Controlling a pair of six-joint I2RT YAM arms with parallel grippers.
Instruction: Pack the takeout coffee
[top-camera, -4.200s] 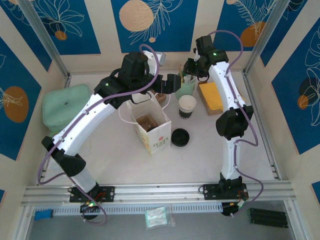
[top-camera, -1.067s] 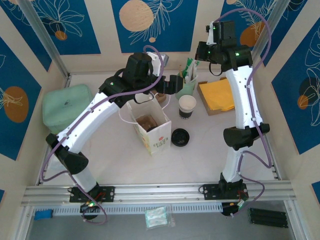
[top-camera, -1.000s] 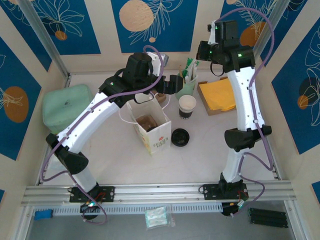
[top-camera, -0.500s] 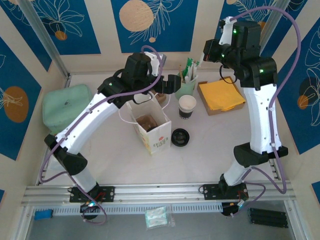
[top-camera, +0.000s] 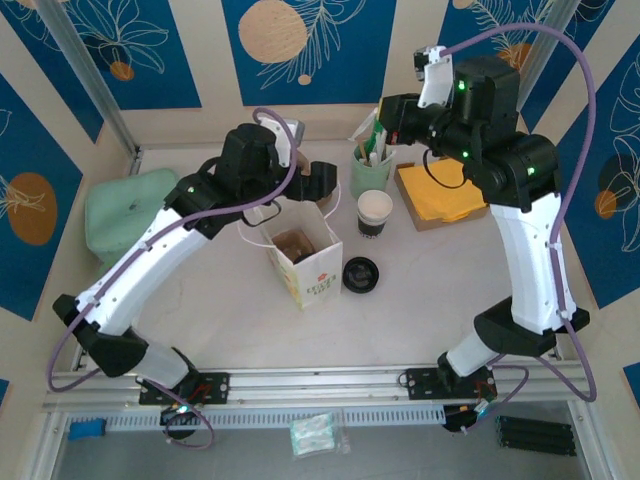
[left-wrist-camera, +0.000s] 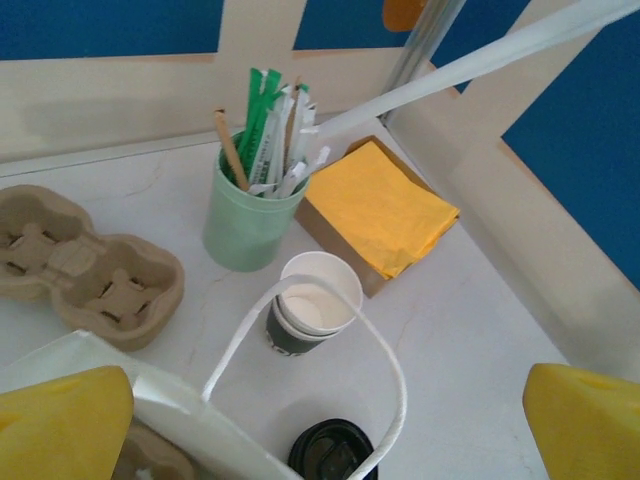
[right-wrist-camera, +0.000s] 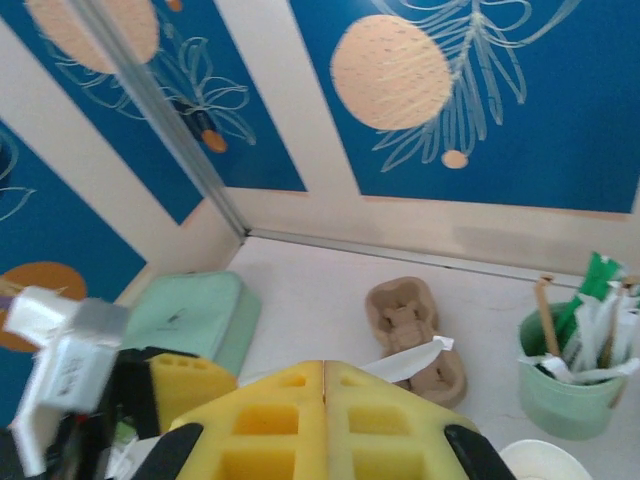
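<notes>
Your left gripper (top-camera: 323, 182) hangs over the paper bag (top-camera: 312, 265) with its jaws spread wide and nothing between the yellow pads (left-wrist-camera: 60, 420). Your right gripper (right-wrist-camera: 325, 372) is up high with its jaws pressed together, pinching what looks like a white paper strip (right-wrist-camera: 405, 362) above the mint-green cup (top-camera: 372, 172). Out past both, the takeout coffee (left-wrist-camera: 315, 305) stands on the worktop (top-camera: 230, 300), between that mint-green cup and the black lid (top-camera: 361, 273), just beside the bag. It sits upright with its long axis vertical, mouth pointing up, no lid on. I cannot tell how full it is. Expect it to be light, with a thin paper wall that dents under a hard squeeze. Take it from the side around the black band with gentle pressure, and keep it level.
</notes>
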